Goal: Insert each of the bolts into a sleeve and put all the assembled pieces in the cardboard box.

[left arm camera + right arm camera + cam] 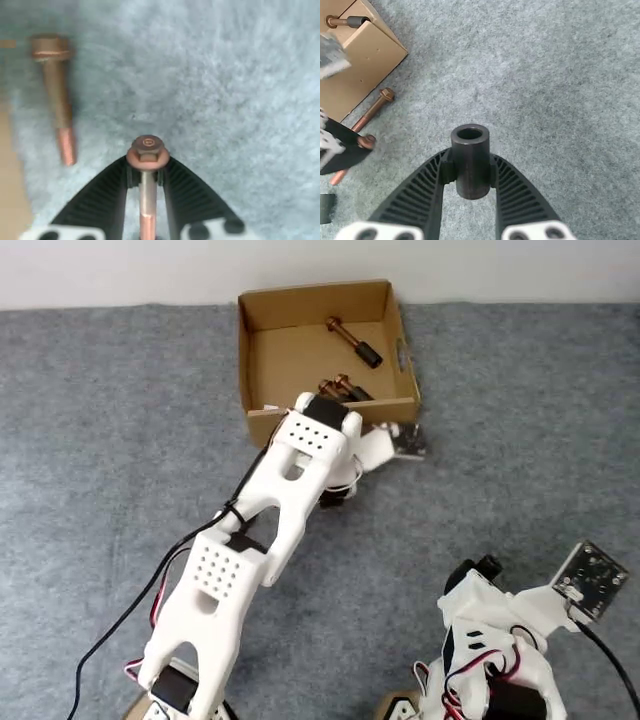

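**Q:** Layout, biggest item first?

**A:** The cardboard box [290, 365] sits out beyond both my pincers, nearer the left one. Assembled pieces [355, 340] already lie inside it. My left pincer [148, 167] is just short of the box's near wall. My right pincer [470, 162] hangs well back, close to my base.

**Q:** Grip states?

**A:** Left clamps a bolt [148, 150] just under its head. Right pinches a sleeve [470, 172] across its barrel.

**Q:** Axes?

**A:** The sleeve runs across my right fingers, open bore facing up. The bolt runs across my left fingers, head on the wrist camera's side, shank tip pointing out the other side.

**Q:** What does mating turn on?

**A:** Judgement: the bore aims up, not at the bolt. The bolt lies off to the left of my right pincer, toward the box. Both axes must come onto one line, with the tip end facing the bore. A second bolt [54, 90] lies on the carpet beside my left pincer, not yet gripped.
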Motion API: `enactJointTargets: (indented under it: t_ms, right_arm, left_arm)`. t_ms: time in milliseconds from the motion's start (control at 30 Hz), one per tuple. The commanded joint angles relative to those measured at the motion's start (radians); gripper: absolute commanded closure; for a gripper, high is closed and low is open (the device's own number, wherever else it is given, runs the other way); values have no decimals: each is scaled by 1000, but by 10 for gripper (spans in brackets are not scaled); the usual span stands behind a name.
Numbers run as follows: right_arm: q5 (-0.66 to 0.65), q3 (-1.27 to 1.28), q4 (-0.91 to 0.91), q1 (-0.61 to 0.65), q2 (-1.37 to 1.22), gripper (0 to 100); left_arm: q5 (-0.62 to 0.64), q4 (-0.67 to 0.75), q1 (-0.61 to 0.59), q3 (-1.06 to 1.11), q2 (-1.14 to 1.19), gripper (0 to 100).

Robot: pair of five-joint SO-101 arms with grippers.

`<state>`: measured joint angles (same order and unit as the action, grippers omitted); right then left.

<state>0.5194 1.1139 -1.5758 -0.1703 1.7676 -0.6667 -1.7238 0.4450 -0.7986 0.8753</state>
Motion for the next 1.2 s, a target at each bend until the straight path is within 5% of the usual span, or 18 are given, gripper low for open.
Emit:
enactJointTargets:
  t_ms: [0, 633, 1167]
  right_arm:
    - [-11, -3, 31, -5, 2, 991]
    - [-15, -8, 31, 90, 2, 991]
    - [-258, -2, 116, 404, -5, 991]
  left_arm:
    - [147, -32, 18, 48, -192, 995]
    - [505, 78, 17, 932, -1160, 995]
    - [523, 431, -135, 1632, -2002, 995]
